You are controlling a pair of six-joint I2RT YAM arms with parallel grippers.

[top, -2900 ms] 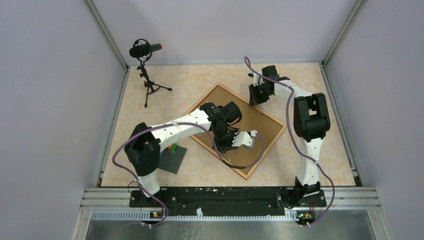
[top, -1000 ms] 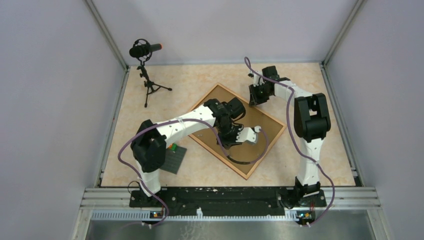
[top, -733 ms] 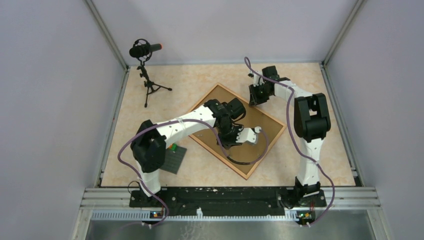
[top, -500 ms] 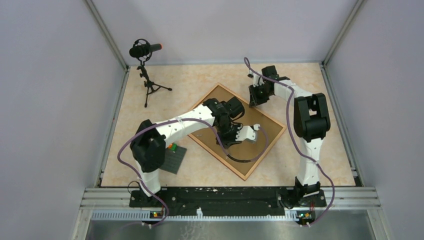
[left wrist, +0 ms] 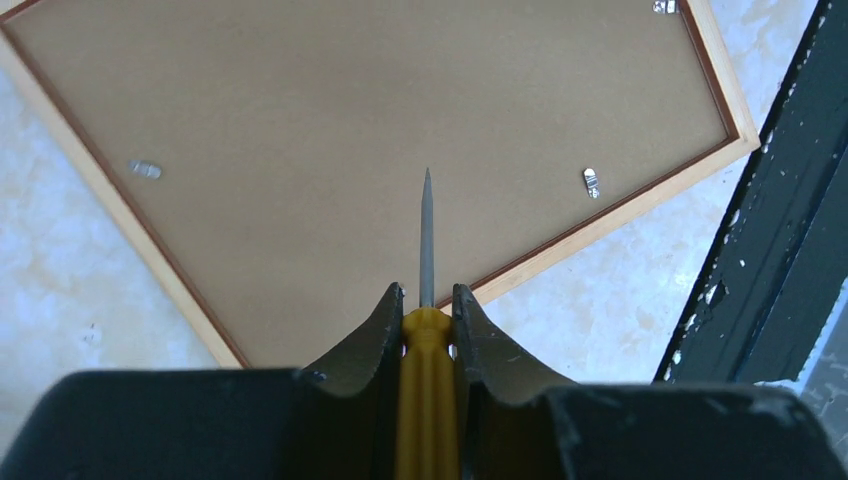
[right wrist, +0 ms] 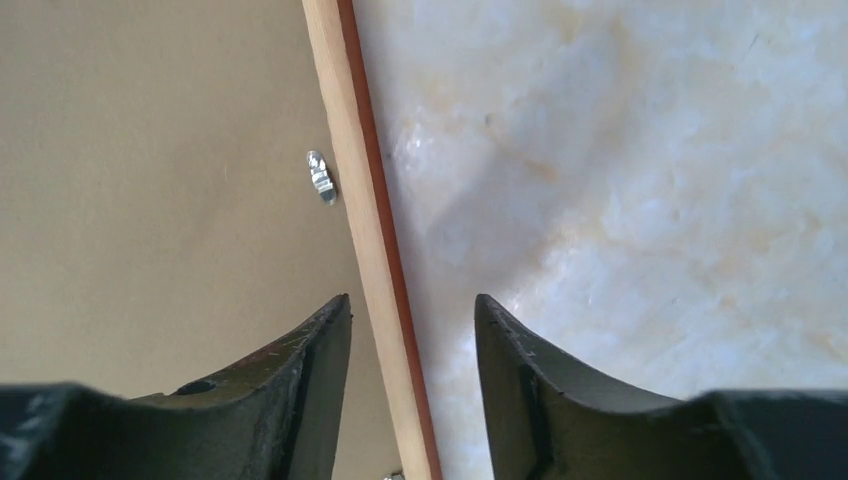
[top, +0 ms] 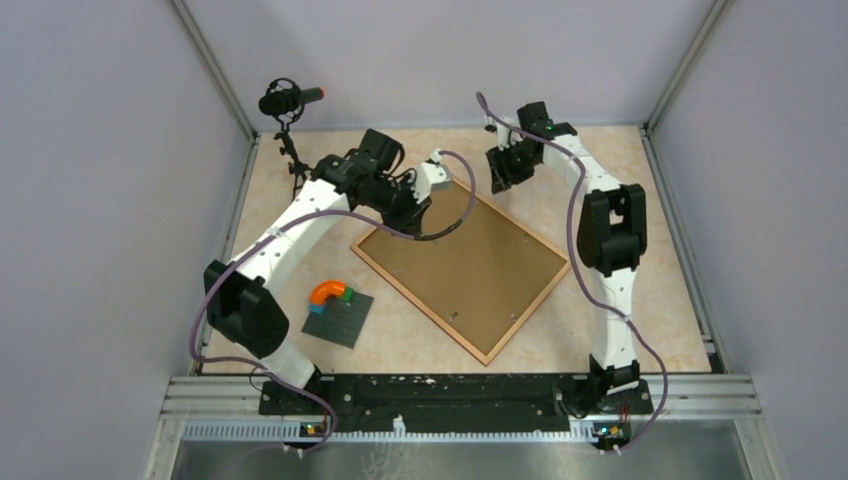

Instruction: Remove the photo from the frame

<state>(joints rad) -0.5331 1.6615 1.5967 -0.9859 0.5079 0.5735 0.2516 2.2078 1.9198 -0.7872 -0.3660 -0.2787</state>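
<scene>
The frame [top: 470, 265] lies face down on the table, its plain brown back up, with small metal clips [left wrist: 591, 182] near the edges. The photo is hidden under the back. My left gripper [top: 416, 200] hangs above the frame's far left corner, shut on a yellow-handled screwdriver [left wrist: 427, 340] whose thin shaft points over the back [left wrist: 330, 120]. My right gripper [top: 497, 175] is open at the far corner. In the right wrist view its jaws stand either side of the wooden border [right wrist: 365, 215], with a clip [right wrist: 321, 177] close by.
A microphone on a small tripod [top: 290, 105] stands at the far left. A grey studded baseplate [top: 340, 322] with an orange arch [top: 325, 291] and small bricks lies left of the frame. A black rail [left wrist: 790, 200] runs along the near table edge.
My left arm has swung from over the frame's middle to its far left corner, still holding the screwdriver. The frame has turned a little. My right gripper has shifted slightly farther and left.
</scene>
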